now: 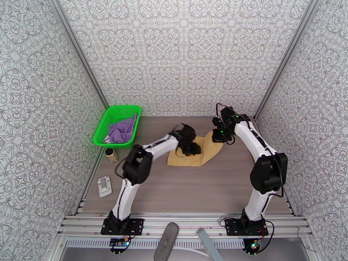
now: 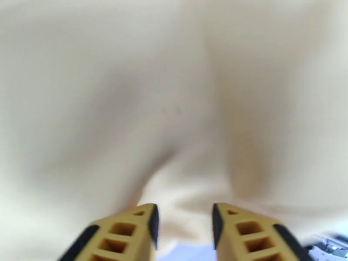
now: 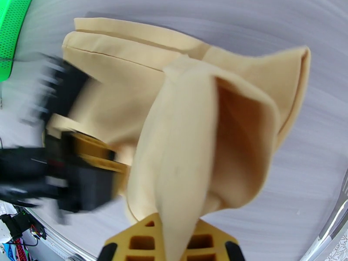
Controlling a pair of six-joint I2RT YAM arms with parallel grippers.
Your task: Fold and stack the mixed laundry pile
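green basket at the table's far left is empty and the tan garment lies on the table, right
Not empty: the top external view shows the purple T-shirt inside the green basket. It is far left, and the tan garment lies on the table.

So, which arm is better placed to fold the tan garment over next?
Right, probably: its fingers pinch a raised flap of the tan garment; the left fingers stand apart over it.
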